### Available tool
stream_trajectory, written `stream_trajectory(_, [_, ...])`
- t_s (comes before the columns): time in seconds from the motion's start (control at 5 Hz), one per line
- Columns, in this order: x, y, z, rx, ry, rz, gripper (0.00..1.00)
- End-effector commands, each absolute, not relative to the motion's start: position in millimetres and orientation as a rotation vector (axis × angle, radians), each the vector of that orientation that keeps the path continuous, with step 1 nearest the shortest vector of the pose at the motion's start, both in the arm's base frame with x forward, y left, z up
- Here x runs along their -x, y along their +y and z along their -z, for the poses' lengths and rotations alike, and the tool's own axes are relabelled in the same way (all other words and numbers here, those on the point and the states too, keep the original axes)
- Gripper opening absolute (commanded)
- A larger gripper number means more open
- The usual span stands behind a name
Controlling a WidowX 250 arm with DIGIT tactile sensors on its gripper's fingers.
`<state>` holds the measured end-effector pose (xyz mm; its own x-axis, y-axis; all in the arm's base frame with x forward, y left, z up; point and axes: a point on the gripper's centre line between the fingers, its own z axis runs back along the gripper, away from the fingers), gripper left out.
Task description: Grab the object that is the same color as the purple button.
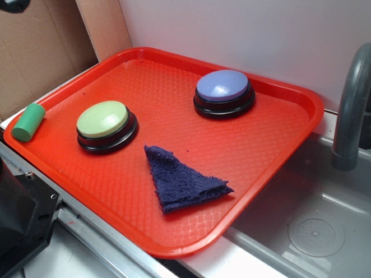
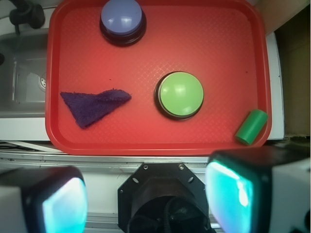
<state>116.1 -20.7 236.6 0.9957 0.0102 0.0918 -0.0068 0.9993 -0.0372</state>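
Observation:
A small dark purple-blue terry cloth [image 1: 183, 179], roughly triangular, lies flat on the red tray [image 1: 174, 87] near its front edge; it also shows in the wrist view [image 2: 92, 105]. The purple button [image 1: 224, 91] with a lavender dome and black base stands at the tray's back right, at the top in the wrist view [image 2: 123, 19]. My gripper [image 2: 146, 199] is open and empty, high above the robot base, off the tray's near edge. Its two fingers [image 2: 53, 201] frame the bottom of the wrist view. The exterior view does not show the gripper.
A light-green-topped button [image 1: 106, 124] stands left of the cloth, also in the wrist view [image 2: 180, 94]. A green cylinder [image 1: 28, 122] rests on the tray's left rim. A grey sink [image 1: 313, 220] with a faucet [image 1: 351, 110] lies right of the tray. The black robot base [image 2: 163, 194] is below.

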Motion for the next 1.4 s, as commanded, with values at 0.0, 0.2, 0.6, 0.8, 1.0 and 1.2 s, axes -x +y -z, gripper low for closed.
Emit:
stream_trajectory(0.0, [-116.1, -20.7, -236.6, 0.037, -0.092, -0.008, 1.0])
stream_trajectory(0.2, [-121.6, -31.7, -224.2, 0.027, -0.085, -0.117, 1.0])
stream_trajectory(0.6, [-138.8, -63.2, -185.1, 0.143, -0.042, -0.35, 1.0])
stream_trajectory(0.8, [-147.8, -69.8, -161.9, 0.175, -0.047, -0.601, 1.0])
stream_trajectory(1.0, [-159.4, -82.7, -138.2, 0.184, -0.07, -0.796, 1.0])
stream_trajectory(1.2, [-169.2, -93.6, -112.8, 0.174, -0.097, -0.912, 1.0])
